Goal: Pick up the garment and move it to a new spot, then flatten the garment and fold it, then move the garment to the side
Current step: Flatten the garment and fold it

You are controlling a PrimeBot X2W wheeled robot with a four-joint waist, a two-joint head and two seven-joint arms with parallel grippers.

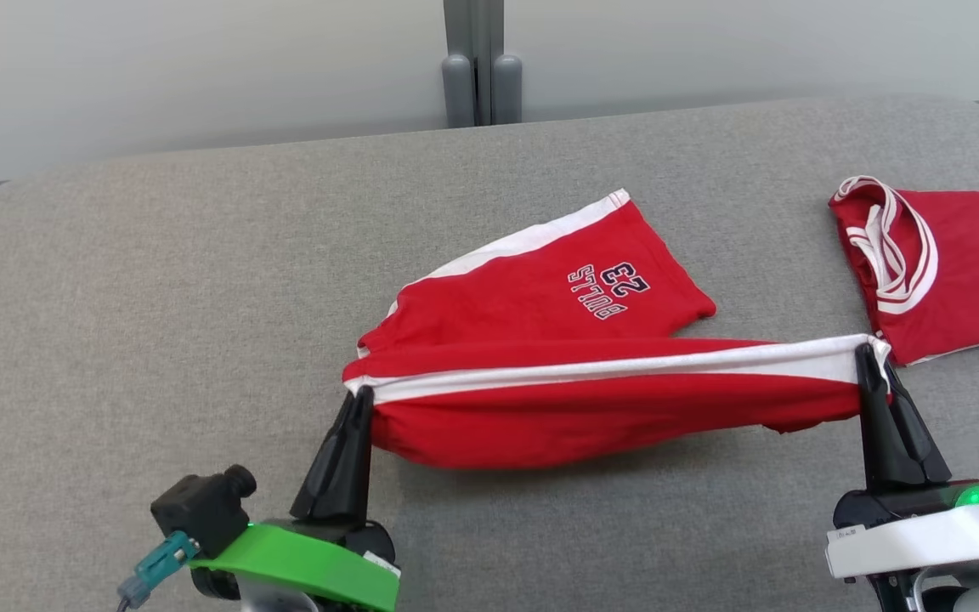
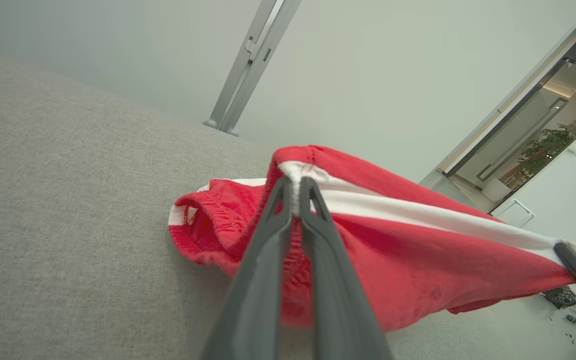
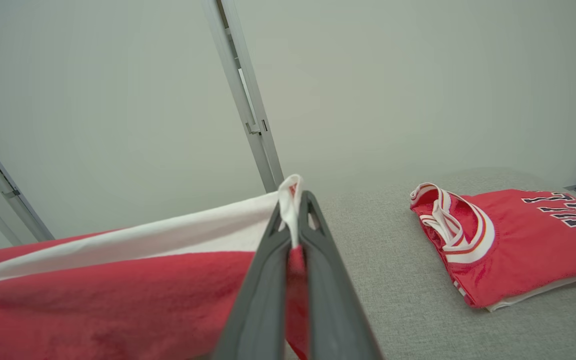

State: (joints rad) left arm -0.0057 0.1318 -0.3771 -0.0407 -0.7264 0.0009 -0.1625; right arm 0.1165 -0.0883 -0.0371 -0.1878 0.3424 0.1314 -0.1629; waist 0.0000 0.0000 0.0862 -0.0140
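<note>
Red shorts [image 1: 574, 297] with white side stripes and a "BULLS 23" print lie on a grey padded counter [image 1: 158, 280], midway through folding by the look of it. The far leg lies flat near the middle of the counter. The near edge, with its white stripe, is raised clear of the surface and pulled taut between the robot's two hands. The pick-up and the move to a working spot appear done, and the flattening largely so. The fold is not yet laid down, and the shift to the side is left to do.

A folded red jersey [image 1: 957, 272] rests toward the counter's right edge, apart from the flat leg and just beside the lifted right corner.

The left hand [image 1: 360, 398] is clenched on the waistband end of the raised edge, with gathered elastic cloth pinched between its fingers [image 2: 266, 235]. The right hand [image 1: 868, 353] is clenched on the hem end, with white trim poking out above its fingers [image 3: 318, 250]. The shorts hang between the two hands, sagging a little in the middle, and the rest trails away from the robot.
</note>
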